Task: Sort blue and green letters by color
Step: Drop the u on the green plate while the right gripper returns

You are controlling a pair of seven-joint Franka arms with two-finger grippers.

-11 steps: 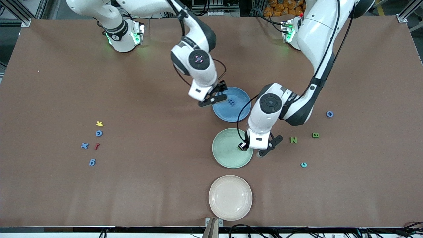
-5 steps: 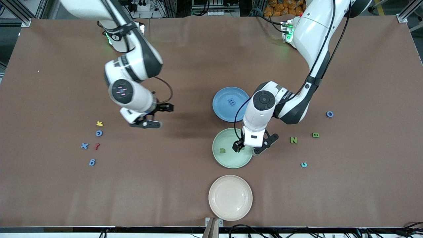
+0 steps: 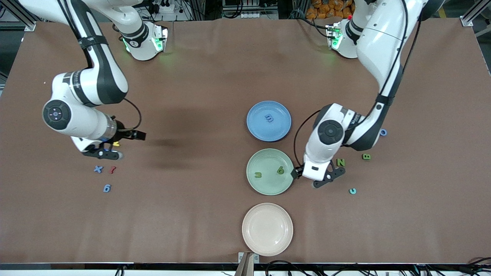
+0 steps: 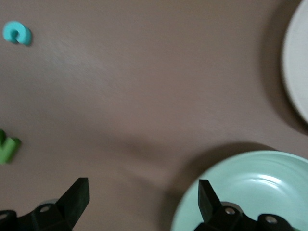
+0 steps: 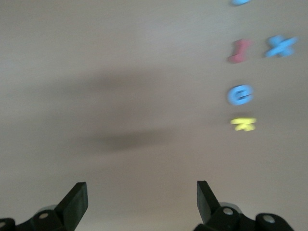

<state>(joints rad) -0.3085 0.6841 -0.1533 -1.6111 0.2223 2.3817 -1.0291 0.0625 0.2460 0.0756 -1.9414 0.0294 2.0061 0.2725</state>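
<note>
While two green pieces — a green U (image 3: 258,175) and a green 6 (image 3: 280,170) — lie in the green plate (image 3: 264,186), the left gripper (image 3: 311,178) hangs just beside that plate's rim, toward the left arm's end of the table, with its fingers (image 4: 77,197) spread apart and nothing between them. A green N (image 3: 340,162) lies just beside this gripper and a green B (image 3: 366,156) a little past it; a blue O (image 3: 383,132) shows at the edge of the left arm's elbow. A blue letter (image 3: 269,119) rests in the blue plate (image 3: 276,132), farther from the front camera than the green plate. A teal C (image 3: 352,191) lies near the left gripper; the beige plate (image 3: 253,237) sits nearest the camera.

The right gripper (image 3: 115,147) hovers over the cluster at the right arm's end — fingers (image 5: 74,199) apart, empty. Near it lie a blue X (image 3: 98,169), a blue 6 (image 3: 107,188), a blue e (image 5: 239,95), the yellow letter (image 3: 116,144) and the red squiggle (image 3: 112,169).
</note>
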